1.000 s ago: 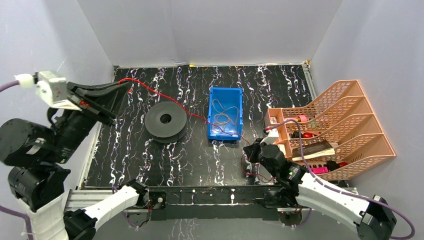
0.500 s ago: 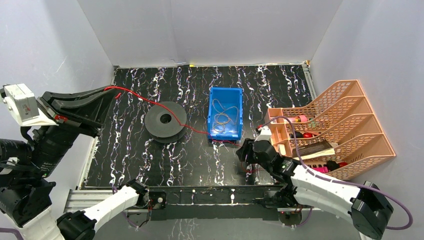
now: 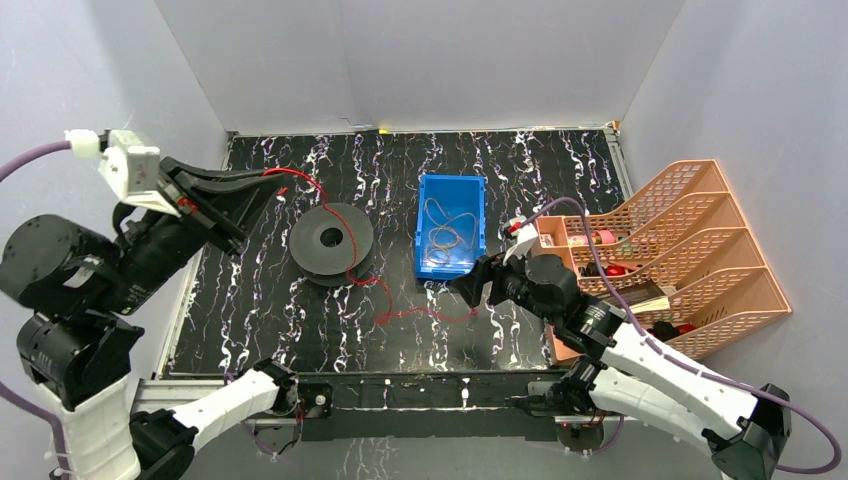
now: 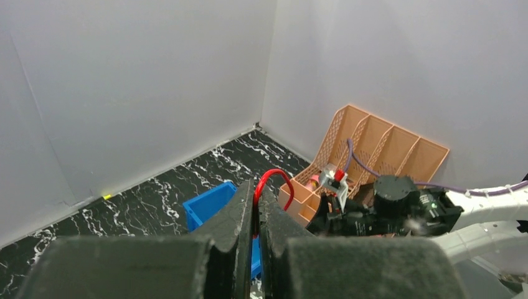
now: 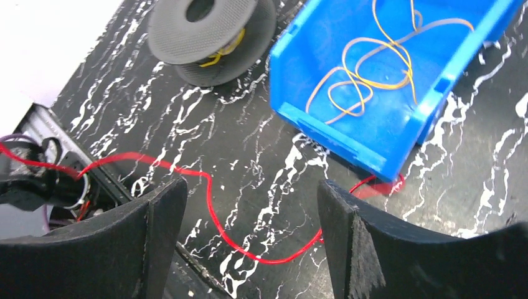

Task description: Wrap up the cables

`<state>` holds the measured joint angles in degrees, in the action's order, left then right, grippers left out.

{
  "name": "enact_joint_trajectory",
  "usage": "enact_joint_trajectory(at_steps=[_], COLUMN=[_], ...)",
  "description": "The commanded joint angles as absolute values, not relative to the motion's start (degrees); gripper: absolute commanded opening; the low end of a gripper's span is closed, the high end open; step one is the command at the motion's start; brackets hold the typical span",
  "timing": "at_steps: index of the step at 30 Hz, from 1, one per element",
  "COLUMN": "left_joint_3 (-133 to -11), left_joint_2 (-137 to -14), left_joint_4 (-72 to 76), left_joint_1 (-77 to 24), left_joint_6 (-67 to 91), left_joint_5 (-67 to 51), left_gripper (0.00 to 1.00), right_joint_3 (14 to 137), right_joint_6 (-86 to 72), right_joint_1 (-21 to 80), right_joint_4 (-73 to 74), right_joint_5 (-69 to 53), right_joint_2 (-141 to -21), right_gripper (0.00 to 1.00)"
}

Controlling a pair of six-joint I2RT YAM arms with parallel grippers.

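We judge winding under way: left jaws pinch the red cable (image 4: 272,170), which drapes over the black spool (image 3: 331,240) and trails slack across the desk (image 3: 300,320). Right jaws hang spread, empty. Next: close the right jaws on the slack cable and let go with the left

the table (image 3: 260,310) is black, streaked all over with white marble veining. the red cable (image 5: 210,208) is bright red against it. the bin (image 5: 336,131) is saturated blue; the wires (image 3: 447,237) in it are pale tan, reading orange-yellow in the right wrist view. the spool (image 3: 305,240) is dark grey to black, with a yellow strand (image 5: 218,56) at its core. the file rack (image 3: 700,215) is peach-orange in an open lattice pattern. the walls (image 3: 450,60) are pale grey-white. the left gripper (image 4: 255,205) and right gripper (image 5: 249,193) are black; a hose (image 3: 35,156) is purple.
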<state>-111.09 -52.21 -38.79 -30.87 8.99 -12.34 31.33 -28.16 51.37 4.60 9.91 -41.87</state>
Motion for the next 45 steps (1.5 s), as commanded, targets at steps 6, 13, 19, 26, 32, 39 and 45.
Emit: enact_joint_trajectory(at_steps=[6,13,19,26,32,39,45], left_joint_3=[-109.7,-106.7,-102.9,-99.5,-97.9,-97.5,-96.5], left_joint_2=[-54.8,-56.2,-57.1,-58.4,-59.4,-59.5,-59.3], left_joint_4=[-38.9,-38.8,-38.8,-38.1,-36.9,-36.7,-36.7], left_joint_1=[-31.1,-31.1,-31.1,-31.0,-31.0,-31.1,-31.1], left_joint_6=[10.2,10.6,11.6,12.4,12.5,12.4,12.7], left_joint_5=[-18.5,-22.8,-25.7,-28.3,-29.7,-30.2,-31.3], left_gripper=[0.0,0.0,0.0,0.0,0.0,0.0,0.0], right_joint_3=[42.8,53.4,60.8,61.3,61.6,62.6,60.4], right_joint_6=[-16.7,-15.6,-15.3,-20.9,-22.7,-18.7,-17.7], right_joint_1=[51.2,51.2,51.2,51.2,51.4,51.4,51.4], right_joint_4=[9.1,9.3,6.1,-7.2,-13.1,-13.5,-16.8], right_joint_5=[1.5,-5.7,-16.5,-29.8,-29.2,-23.9,-22.2], right_joint_2=[-38.2,-41.4,-48.2,-54.3,-60.1,-66.5,-68.5], right_gripper=[0.87,0.86,0.83,0.8,0.8,0.79,0.79])
